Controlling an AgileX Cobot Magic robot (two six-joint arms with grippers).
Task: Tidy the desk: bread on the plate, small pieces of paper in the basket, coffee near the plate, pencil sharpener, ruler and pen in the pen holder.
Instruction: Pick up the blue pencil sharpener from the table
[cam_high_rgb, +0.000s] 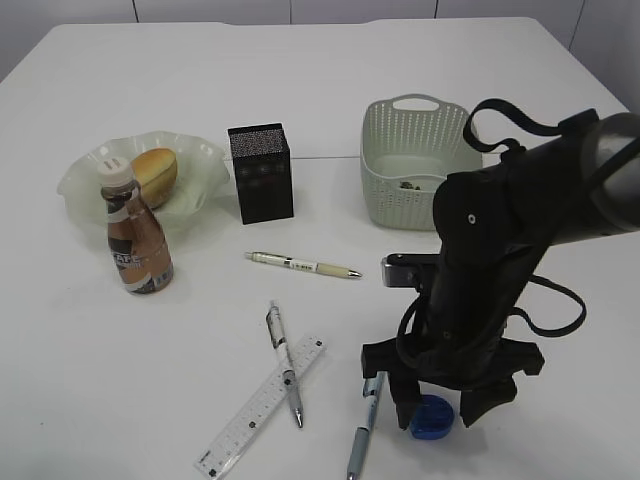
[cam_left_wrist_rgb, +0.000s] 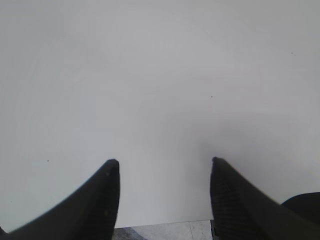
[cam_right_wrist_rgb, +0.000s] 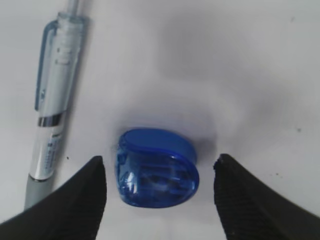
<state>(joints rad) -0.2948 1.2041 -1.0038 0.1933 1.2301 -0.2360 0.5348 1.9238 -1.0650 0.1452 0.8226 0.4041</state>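
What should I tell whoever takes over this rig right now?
Right tool: open, low over the desk, fingers either side of the blue pencil sharpener, not gripping it.
Left tool: open, empty, over bare desk.
Done: bread on the plate; coffee beside the plate; some small bits lie in the basket.
Left: sharpener, ruler and three pens into the pen holder. White pen lies in front of the holder, a second pen crosses the ruler, blue-clipped pen lies next to the sharpener.
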